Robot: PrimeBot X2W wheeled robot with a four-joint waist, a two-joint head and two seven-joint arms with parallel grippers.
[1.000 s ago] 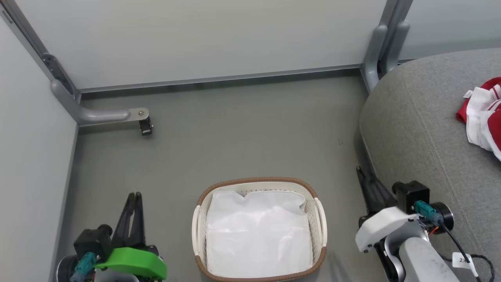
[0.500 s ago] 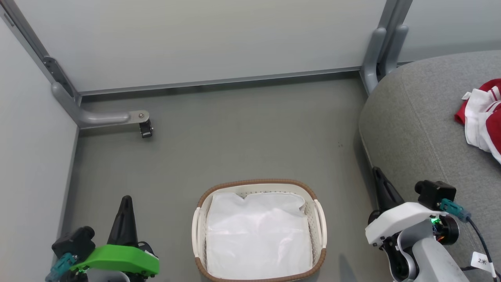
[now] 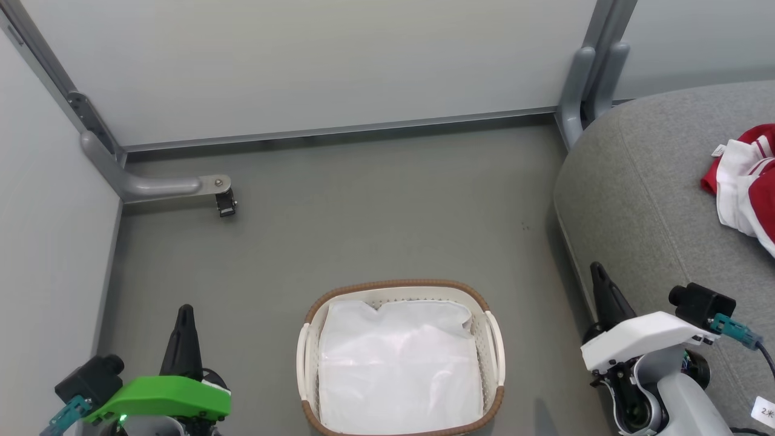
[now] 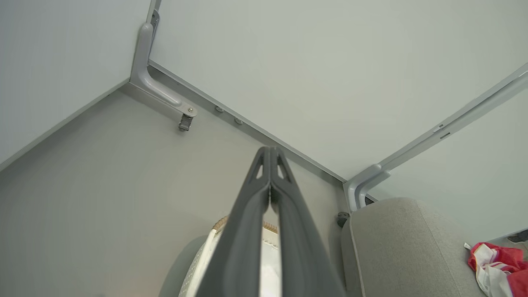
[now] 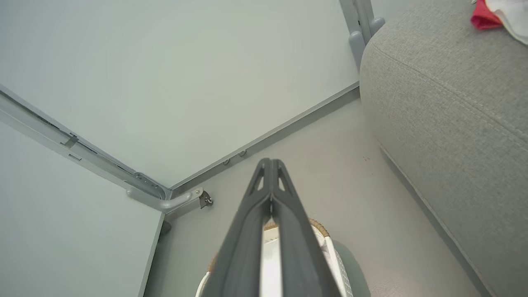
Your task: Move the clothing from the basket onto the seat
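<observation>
The basket point(image 3: 315, 306) stands on the floor at the bottom centre, holding just its white liner point(image 3: 399, 363). Red and white clothing point(image 3: 742, 181) lies on the grey seat point(image 3: 642, 194) at the right edge; it also appears as clothing point(image 4: 495, 266) on the seat point(image 4: 404, 243) and clothing point(image 5: 495, 16) on the seat point(image 5: 445, 95). My left gripper point(image 3: 184, 310) is left of the basket, shut and holding nothing, tips together point(image 4: 270, 149). My right gripper point(image 3: 597, 267) sits between basket and seat, shut and holding nothing point(image 5: 270, 161).
Pale partition walls close the floor at the back and left. A grey metal foot with a caster point(image 3: 225, 203) juts out at the left; a grey post point(image 3: 584, 79) stands at the seat's back corner. Bare grey floor lies beyond the basket.
Both grippers went from slightly open to shut. The left arm drew back toward the lower left; the right arm drew back down and to the right, beside the seat.
</observation>
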